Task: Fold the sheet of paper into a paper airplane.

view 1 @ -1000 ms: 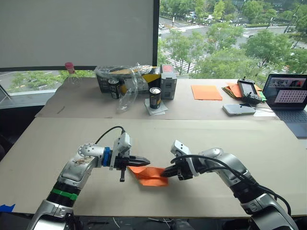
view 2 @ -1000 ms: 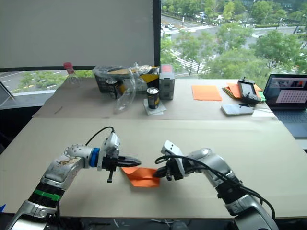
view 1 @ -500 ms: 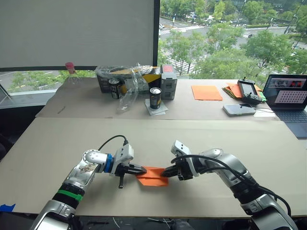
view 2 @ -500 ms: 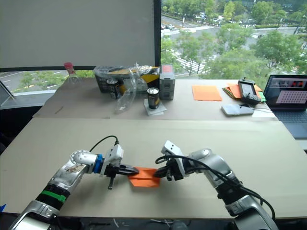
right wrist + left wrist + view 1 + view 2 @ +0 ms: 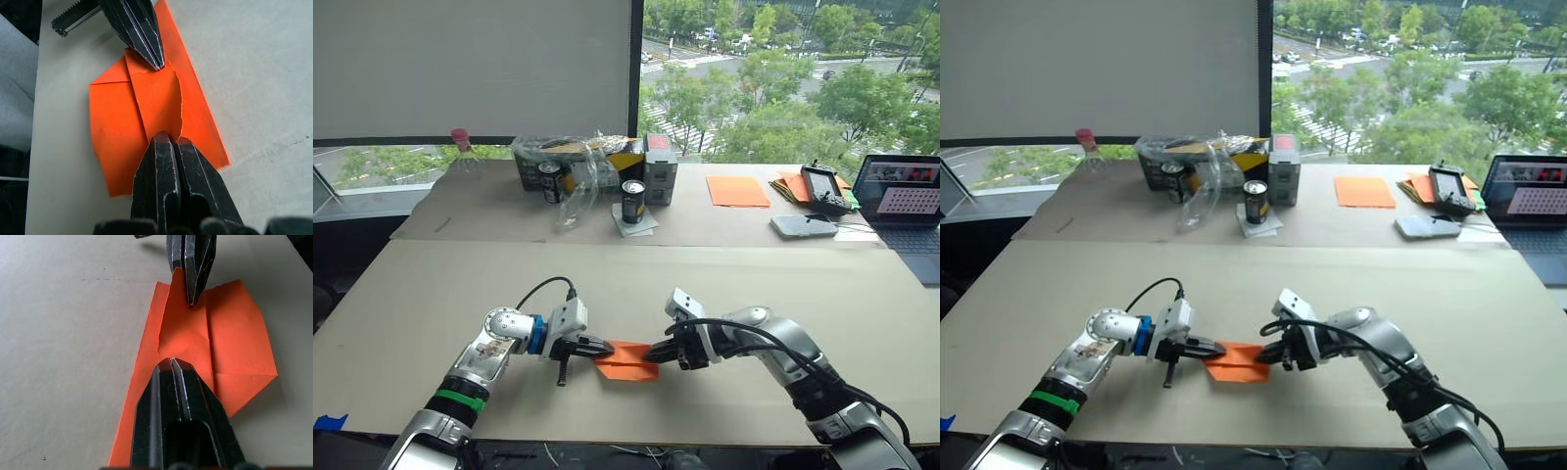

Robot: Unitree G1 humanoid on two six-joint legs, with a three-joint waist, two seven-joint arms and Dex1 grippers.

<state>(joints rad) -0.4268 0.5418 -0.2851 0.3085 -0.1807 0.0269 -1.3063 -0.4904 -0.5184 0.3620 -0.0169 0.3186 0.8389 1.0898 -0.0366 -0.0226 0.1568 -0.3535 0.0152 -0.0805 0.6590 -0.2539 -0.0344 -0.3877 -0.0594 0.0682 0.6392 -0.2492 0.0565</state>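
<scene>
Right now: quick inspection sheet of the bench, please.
Surface: tan table, bare around the work.
Job's things: sheet of paper, orange, partly folded, lying near the front edge.
Clutter: at the far side, cans, plastic wrap, smooth orange sheet, paper pile, laptop.
Grippers: left gripper and right gripper each shut on a raised flap, from opposite ends.
Cables: black cable looping over the left wrist.
Surroundings: window, trees outside.

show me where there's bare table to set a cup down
Bare table runs left of the left gripper, and between the orange paper and the can. It is crowded along the far edge: box, paper pile, laptop.
</scene>
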